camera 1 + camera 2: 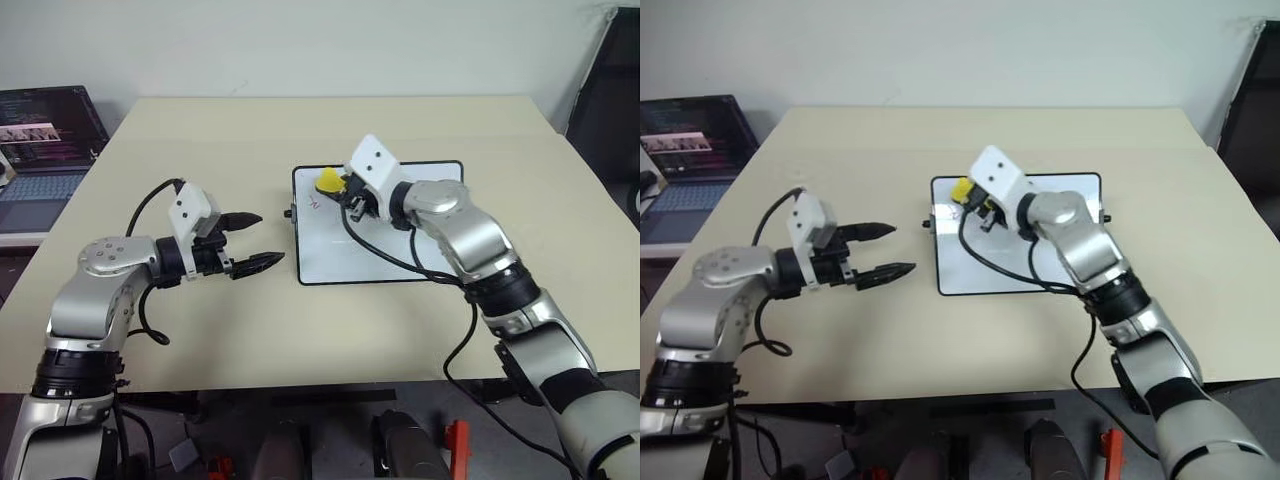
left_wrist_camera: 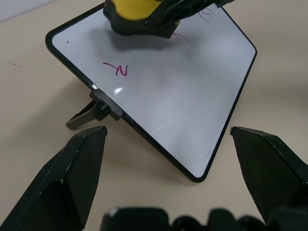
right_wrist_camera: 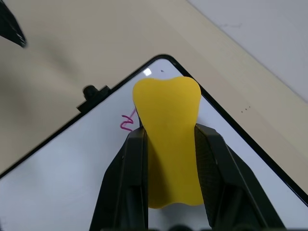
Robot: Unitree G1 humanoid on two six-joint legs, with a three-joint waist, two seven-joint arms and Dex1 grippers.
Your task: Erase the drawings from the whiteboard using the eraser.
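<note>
Left eye view takes in a broad beige table (image 1: 330,330), with a laptop (image 1: 45,150) on a lower surface off its far left edge, well apart from the work. Near the middle of the table lies the whiteboard (image 1: 400,255), flat, its thin dark frame and rounded corners plain to see, with a small black knob (image 2: 98,107) on the side that faces the left arm. The right gripper (image 3: 169,144) reaches over the board's far left corner with its two black fingers pinched tight on the eraser (image 3: 168,125), a bright yellow block that sticks out past the fingertips above the white surface; whether the block touches the board cannot be told. The left gripper (image 1: 252,240) hovers above bare tabletop just beside the board's left edge, pointing toward it, its fingers spread wide and holding nothing. Smallest are the drawings (image 2: 119,68): thin reddish-pink scribbles on the board, one lying just beside the eraser toward the knob side, and two more in the left wrist view partly hidden behind the eraser and the fingers that grip it.
</note>
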